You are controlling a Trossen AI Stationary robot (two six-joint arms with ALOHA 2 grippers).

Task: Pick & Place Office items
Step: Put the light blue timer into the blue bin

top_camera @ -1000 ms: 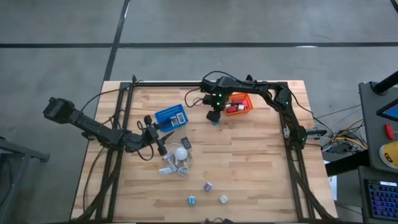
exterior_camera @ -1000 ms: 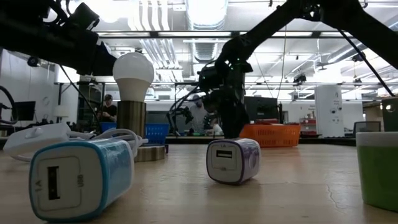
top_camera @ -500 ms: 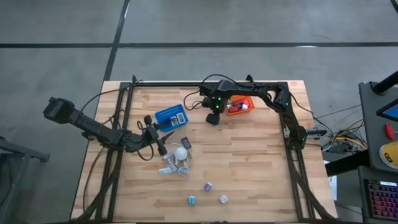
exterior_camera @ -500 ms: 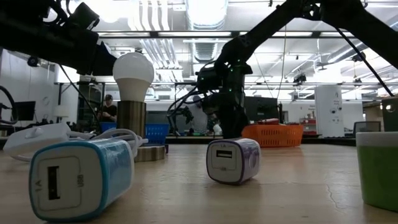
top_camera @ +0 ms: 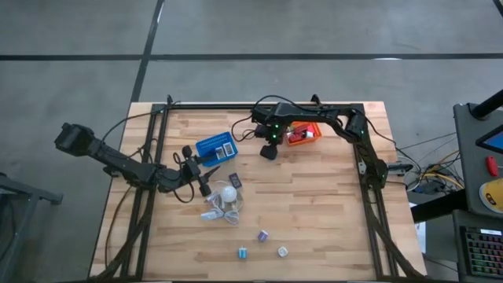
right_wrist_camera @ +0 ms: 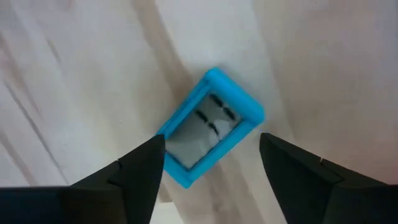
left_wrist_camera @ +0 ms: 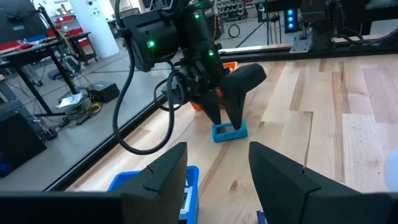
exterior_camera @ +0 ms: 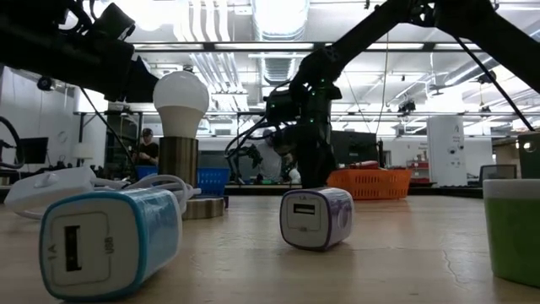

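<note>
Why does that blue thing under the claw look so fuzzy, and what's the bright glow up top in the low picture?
Right wrist view: the blue-framed display sits very near the lens, so it blurs. Low view: ceiling lights glare and leave the arms dark.

Left gripper point(top_camera: 206, 187): beside the white bulb point(top_camera: 228, 193).
Right gripper point(top_camera: 269, 152): between blue basket point(top_camera: 214, 147) and orange basket point(top_camera: 302, 132).
Three small chargers point(top_camera: 262, 236): near the table's point(top_camera: 314, 204) front edge.

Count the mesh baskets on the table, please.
2. The blue basket lies left of centre. The orange basket lies nearer the far edge, partly covered by the right arm. No other shows.
</note>
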